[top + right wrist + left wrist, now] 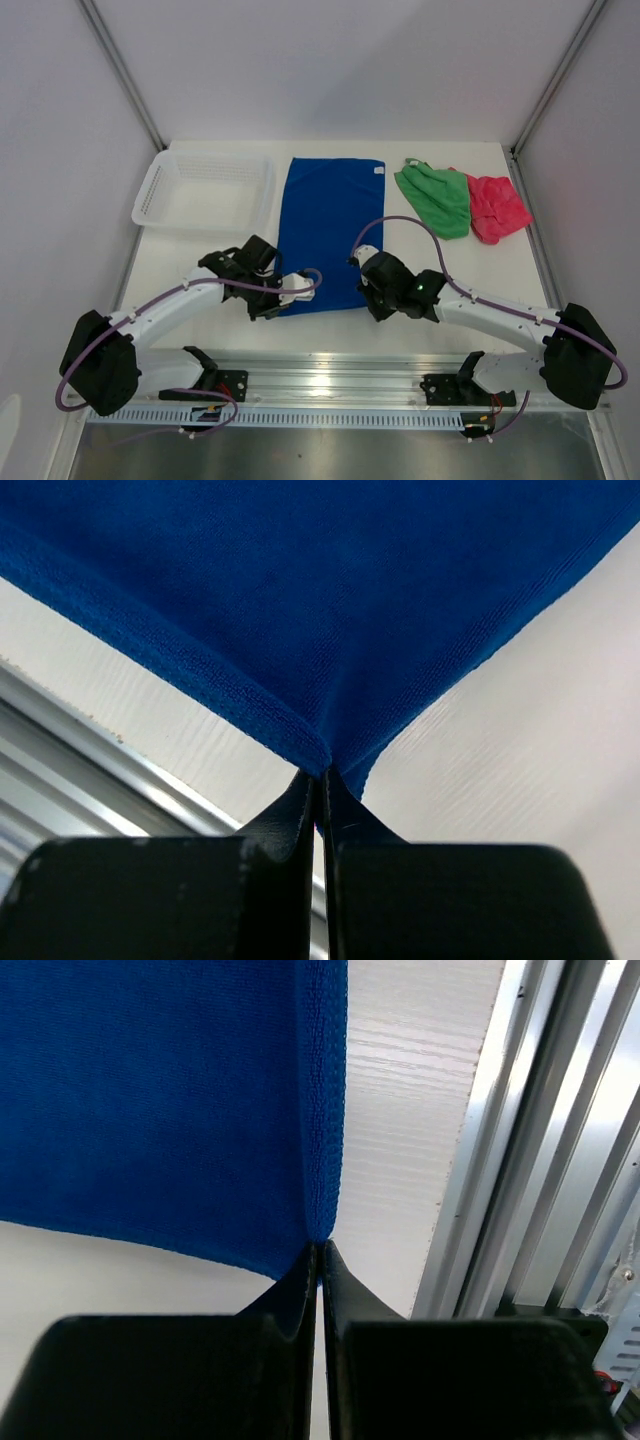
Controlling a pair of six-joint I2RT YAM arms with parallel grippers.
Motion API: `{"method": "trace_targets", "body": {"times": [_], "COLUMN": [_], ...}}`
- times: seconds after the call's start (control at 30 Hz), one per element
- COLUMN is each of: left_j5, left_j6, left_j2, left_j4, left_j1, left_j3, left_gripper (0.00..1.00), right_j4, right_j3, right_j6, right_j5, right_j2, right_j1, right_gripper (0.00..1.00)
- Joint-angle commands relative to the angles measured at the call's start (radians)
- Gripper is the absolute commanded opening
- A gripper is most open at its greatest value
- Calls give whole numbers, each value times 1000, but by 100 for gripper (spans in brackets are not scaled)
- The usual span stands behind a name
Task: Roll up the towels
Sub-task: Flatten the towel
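Observation:
The royal blue towel (328, 230) lies flat and spread out in the middle of the table. My left gripper (283, 303) is shut on its near left corner; the left wrist view shows the blue cloth (160, 1100) pinched at my fingertips (321, 1250). My right gripper (368, 298) is shut on its near right corner; the right wrist view shows the cloth (320, 600) gathered into my closed fingertips (320, 773). The green towel (434, 196) and the pink-red towel (497, 207) lie crumpled at the back right, touching each other.
A white mesh basket (205, 190) stands at the back left, next to the blue towel. An aluminium rail (330, 375) runs along the near table edge, also in the left wrist view (540, 1160). White walls and frame posts enclose the table.

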Motion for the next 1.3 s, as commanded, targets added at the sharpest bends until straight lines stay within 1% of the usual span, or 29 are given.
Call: {"method": "trace_targets", "body": {"times": [0.0,0.1,0.17,0.23,0.3,0.33,0.4,0.43,0.47,0.5,0.53,0.6,0.63,0.67,0.7,0.77,0.8,0.83,0.87,0.9,0.93,0.97,1.0,1.03,1.1,1.13,1.27], "left_j5": [28,31,30,34,39,42,57,74,88,100,106,116,113,108,102,97,93,87,67,-14,-57,-88,-135,-160,-221,-234,-281], "left_j6": [-43,-54,-54,-54,-54,-57,-54,-55,-46,-43,-32,-14,4,11,8,-46,-75,-141,-167,-181,-201,-209,-216,-229,-239,-242,-250], "left_j2": [-31,-26,-23,-23,-25,-24,-26,-26,-28,-31,-34,-44,-61,-69,-77,-78,-65,-13,27,73,118,199,234,265,330,348,422], "left_j4": [28,45,43,39,37,39,25,16,4,-31,-45,-79,-114,-130,-145,-139,-119,-96,-69,-55,-43,-26,6,23,74,85,106], "left_j1": [-33,-46,-55,-63,-69,-74,-82,-83,-86,-85,-85,-85,-85,-85,-85,-42,-13,39,52,53,53,53,53,52,52,53,41], "left_j3": [-24,-44,-58,-72,-80,-81,-80,-81,-69,-66,-63,-52,-46,-23,-6,64,156,187,215,238,285,293,304,307,307,308,298], "left_gripper": [0,1,1,1,6,15,26,41,47,53,61,64,67,67,66,58,51,43,40,36,33,34,34,36,38,38,40], "right_j4": [-83,-96,-118,-142,-153,-156,-167,-170,-172,-185,-191,-208,-211,-218,-224,-204,-157,-121,-78,18,54,86,132,152,213,226,218], "right_j3": [10,-8,-2,4,-2,-4,-7,-5,4,12,21,56,71,109,133,171,198,206,208,206,213,223,235,272,315,361,447], "right_j6": [133,171,183,194,200,206,211,214,209,209,209,191,185,168,160,147,148,160,179,201,231,241,248,251,243,236,229], "right_j5": [4,4,-3,-1,-7,-14,-40,-45,-54,-59,-59,-80,-114,-129,-132,-125,-129,-155,-166,-180,-191,-177,-163,-151,-145,-146,-154], "right_j2": [-2,12,40,58,57,54,34,20,-12,-31,-51,-104,-118,-139,-149,-152,-134,-118,-94,-68,5,52,98,194,288,373,538], "right_j1": [35,53,55,64,67,68,68,68,68,67,65,50,42,13,-8,-82,-191,-253,-308,-353,-416,-433,-445,-464,-479,-487,-498], "right_gripper": [0,0,4,9,15,21,30,36,39,47,83,85,86,86,85,83,78,56,44,29,7,1,0,0,0,0,0]}}
